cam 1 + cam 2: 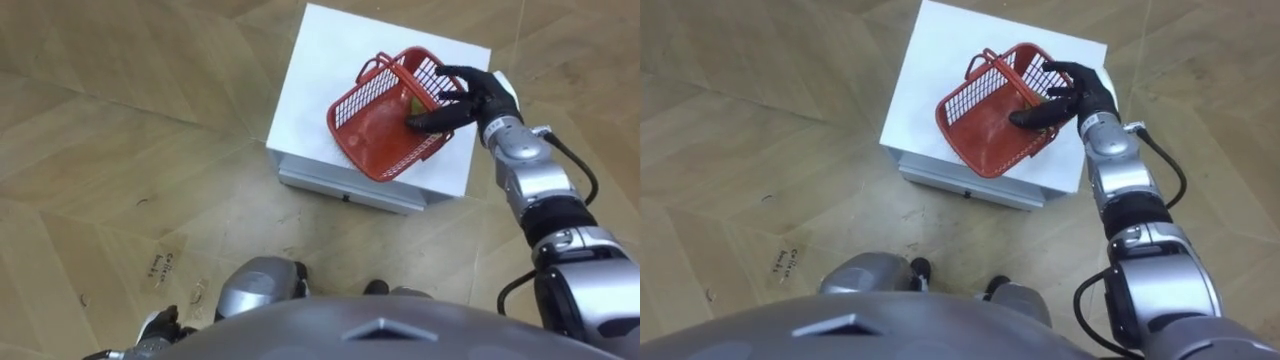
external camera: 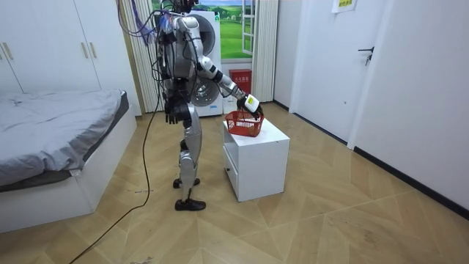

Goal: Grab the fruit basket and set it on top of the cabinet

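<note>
A red mesh fruit basket [image 1: 385,125] stands on a white cabinet [image 1: 320,75], around the middle of its top, reaching to the front edge. Inside it a yellow-green fruit [image 1: 412,103] shows beside my thumb. My right hand [image 1: 478,98] is at the basket's right rim, open: the thumb reaches over the inside and the fingers spread above the far right corner, with the rim between them. One red handle [image 1: 374,67] lies at the basket's far left edge. In the room view I stand at the cabinet [image 2: 256,158] with my right arm stretched out to the basket [image 2: 243,123]. My left hand [image 2: 170,111] hangs relaxed at my side.
The cabinet has a drawer front [image 1: 345,190] facing me. Wooden floor [image 1: 120,150] surrounds it. In the room view a bed [image 2: 58,139] stands behind me at the left, a washing machine [image 2: 209,88] by the far wall and a door [image 2: 374,66] at the right.
</note>
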`<state>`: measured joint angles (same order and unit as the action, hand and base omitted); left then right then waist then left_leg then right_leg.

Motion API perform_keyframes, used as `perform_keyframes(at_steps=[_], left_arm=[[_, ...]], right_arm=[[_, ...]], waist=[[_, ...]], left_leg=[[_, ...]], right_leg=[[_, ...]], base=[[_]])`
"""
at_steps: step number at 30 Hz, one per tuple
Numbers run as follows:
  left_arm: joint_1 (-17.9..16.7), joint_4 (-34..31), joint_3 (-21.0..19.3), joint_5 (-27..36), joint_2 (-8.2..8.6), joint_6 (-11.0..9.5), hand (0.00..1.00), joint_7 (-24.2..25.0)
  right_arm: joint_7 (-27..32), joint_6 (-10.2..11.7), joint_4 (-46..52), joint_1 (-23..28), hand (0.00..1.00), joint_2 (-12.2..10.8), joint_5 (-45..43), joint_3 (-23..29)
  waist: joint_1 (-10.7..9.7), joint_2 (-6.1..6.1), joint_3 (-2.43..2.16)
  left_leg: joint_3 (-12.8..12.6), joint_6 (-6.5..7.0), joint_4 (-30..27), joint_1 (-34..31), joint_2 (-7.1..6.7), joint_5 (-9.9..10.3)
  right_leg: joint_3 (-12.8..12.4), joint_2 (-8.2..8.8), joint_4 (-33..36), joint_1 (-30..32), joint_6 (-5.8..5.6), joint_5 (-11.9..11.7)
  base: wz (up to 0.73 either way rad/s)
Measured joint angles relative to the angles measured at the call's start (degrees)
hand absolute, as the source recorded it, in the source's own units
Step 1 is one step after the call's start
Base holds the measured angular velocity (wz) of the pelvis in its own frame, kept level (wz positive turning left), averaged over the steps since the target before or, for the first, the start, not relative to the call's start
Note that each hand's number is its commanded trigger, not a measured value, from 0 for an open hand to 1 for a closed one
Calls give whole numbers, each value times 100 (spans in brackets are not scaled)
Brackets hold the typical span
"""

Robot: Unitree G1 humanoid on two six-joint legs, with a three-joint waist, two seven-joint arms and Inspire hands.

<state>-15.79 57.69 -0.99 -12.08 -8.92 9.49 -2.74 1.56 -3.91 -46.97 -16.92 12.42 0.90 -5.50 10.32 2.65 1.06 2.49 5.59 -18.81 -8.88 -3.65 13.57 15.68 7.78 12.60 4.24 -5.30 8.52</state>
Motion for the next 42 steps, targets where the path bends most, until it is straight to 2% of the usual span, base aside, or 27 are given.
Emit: perform_keyframes(at_steps=[10, 20, 25, 30, 31, 35, 36, 39, 42], left_arm=[[-2, -3, 2, 4, 1, -9, 0, -57], [1, 15, 5, 4, 1, -27, 0, -59], [-33, 93, 11, 3, 2, -64, 0, -87], [-69, 116, -133, 0, -1, -140, 0, -207], [-70, 117, -134, 1, -1, -144, 0, -215], [-77, 148, -122, -2, -2, -259, 0, -222], [-80, 147, -123, -5, -2, -273, 0, -229], [-115, 140, -124, -7, 7, -320, 0, -295], [-146, 140, -237, 1, 5, -321, 0, -297]], right_arm=[[24, 3, 2, 0, 0, 0, -110, 0], [23, 18, 95, 21, 0, 0, -153, -1], [21, 48, 731, 468, 0, 5, -495, 9], [52, 138, 1668, 1411, 0, 30, -691, 71], [53, 146, 1707, 1466, 0, 30, -723, 71], [83, 180, 1858, 1863, 0, 30, -972, 320], [93, 247, 1849, 2044, 0, 32, -1004, 438], [91, 266, 1848, 2448, 0, 33, -1035, 520], [57, 284, 1697, 2626, 0, 30, -1038, 525]], waist=[[-28, 12, -16], [-83, 92, -74], [-255, 99, -73], [-392, 196, -82], [-408, 200, -79], [-687, 218, -72], [-715, 220, -76], [-734, 227, -79], [-844, 224, -80]], left_leg=[[-58, -10, 17, 33, 15, -6], [-97, -10, 22, 74, 22, -8], [-183, -9, 69, 146, 31, -8], [-347, -26, 236, 315, 100, -16], [-371, -30, 251, 329, 110, -15], [-426, -44, 338, 375, 128, -23], [-440, -44, 360, 389, 128, -23], [-531, -46, 455, 449, 146, -22], [-544, -50, 529, 530, 150, -24]], right_leg=[[1, 0, 6, -6, 6, -4], [-53, 0, -7, -10, 12, -8], [-147, -4, 6, -34, 13, -9], [-301, -68, -2, -39, 46, -44], [-306, -78, -6, -37, 53, -49], [-346, -93, -14, -28, 59, -53], [-349, -97, -24, -40, 59, -53], [-381, -111, -25, -24, 59, -53], [-401, -119, -31, -53, 59, -53]], base=[[-2], [-1], [-8], [-20], [-23], [-9], [-8], [-17], [-5]])
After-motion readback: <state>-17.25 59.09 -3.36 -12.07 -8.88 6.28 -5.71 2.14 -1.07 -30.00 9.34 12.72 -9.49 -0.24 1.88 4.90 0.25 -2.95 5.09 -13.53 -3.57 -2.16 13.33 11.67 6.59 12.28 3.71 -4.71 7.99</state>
